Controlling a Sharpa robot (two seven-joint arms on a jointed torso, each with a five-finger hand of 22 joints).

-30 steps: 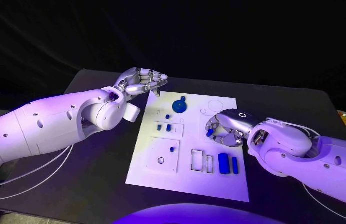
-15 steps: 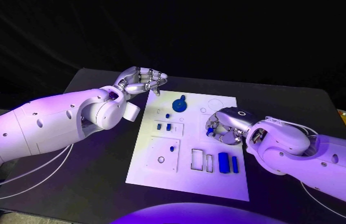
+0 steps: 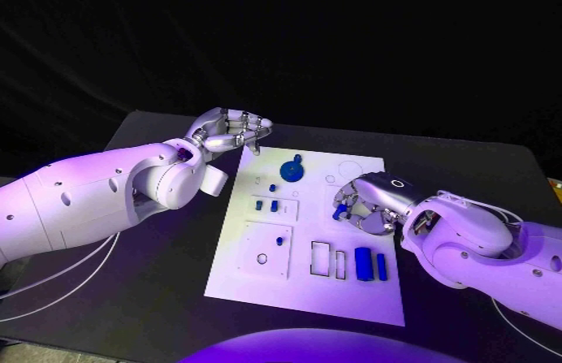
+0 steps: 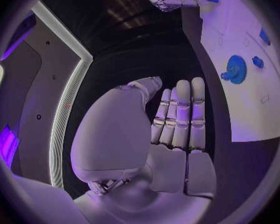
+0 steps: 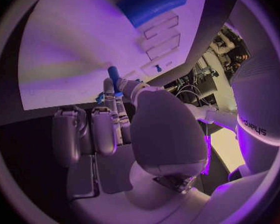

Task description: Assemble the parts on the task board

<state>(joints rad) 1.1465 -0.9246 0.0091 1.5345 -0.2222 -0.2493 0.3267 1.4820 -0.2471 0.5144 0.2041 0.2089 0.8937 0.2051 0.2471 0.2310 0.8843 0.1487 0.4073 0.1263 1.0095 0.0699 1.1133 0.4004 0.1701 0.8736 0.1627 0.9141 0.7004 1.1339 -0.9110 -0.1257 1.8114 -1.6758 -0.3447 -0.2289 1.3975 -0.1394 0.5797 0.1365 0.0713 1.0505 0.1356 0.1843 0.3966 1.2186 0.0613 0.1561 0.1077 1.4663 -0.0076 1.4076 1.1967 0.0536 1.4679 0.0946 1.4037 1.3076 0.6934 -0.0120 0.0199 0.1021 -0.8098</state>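
Note:
The white task board (image 3: 252, 286) lies in the middle of the black table. My right hand (image 3: 365, 203) hovers over the board's right half and pinches a small blue peg (image 3: 341, 211) between thumb and finger; the right wrist view shows the peg (image 5: 113, 77) at the fingertips, just above the board (image 5: 65, 50). My left hand (image 3: 230, 131) hangs over the board's far left corner with its fingers (image 4: 180, 115) curled in around nothing. A blue gear (image 3: 291, 170) sits at the board's far end. Two blue cylinders (image 3: 363, 264) lie near its front right.
Small blue pieces (image 3: 265, 205) stand in a recessed square on the board's left half. Beside them is a plate with a round hole (image 3: 261, 259), and rectangular slots (image 3: 320, 259) lie left of the cylinders. Bare black table (image 3: 140, 298) surrounds the board.
My right hand has just closed on the peg over the board and risen slightly. The left hand has stayed where it was.

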